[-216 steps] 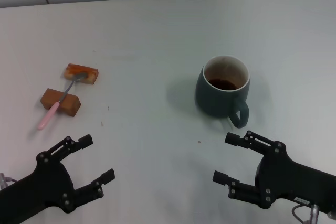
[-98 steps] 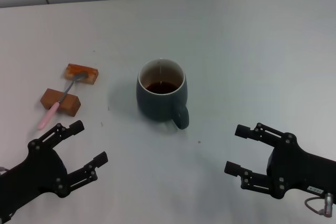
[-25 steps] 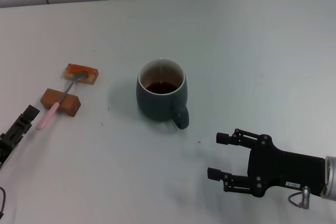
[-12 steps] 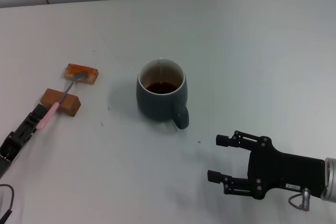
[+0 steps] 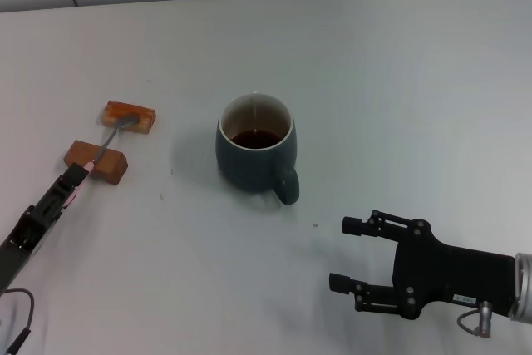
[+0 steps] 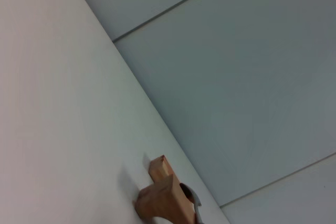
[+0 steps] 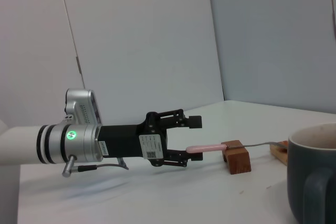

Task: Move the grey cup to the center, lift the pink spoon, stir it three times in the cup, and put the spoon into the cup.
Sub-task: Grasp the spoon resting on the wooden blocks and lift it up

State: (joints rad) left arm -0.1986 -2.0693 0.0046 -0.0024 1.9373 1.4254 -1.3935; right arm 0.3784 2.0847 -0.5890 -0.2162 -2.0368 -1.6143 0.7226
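Pale, plain worktop (image 5: pixel 416 81) filling the head view. Resting directly on it: the grey cup (image 5: pixel 253 155) near frame centre, handle toward the lower right, and two brown blocks at left, the far block (image 5: pixel 130 115) and the near block (image 5: pixel 97 161), close together but not touching.

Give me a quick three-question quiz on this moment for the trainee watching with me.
1. True or false: the spoon already stands in the cup.
2. Which gripper has its fingers around the spoon's pink handle? A) left gripper B) right gripper
3. Fill in: the spoon's handle rests on the nearer brown ____.

Key: 1 false, it lies across the blocks, left of the cup. 2 A, fingers open, not yet closed; the right gripper hangs open near the table's front. 3 block.
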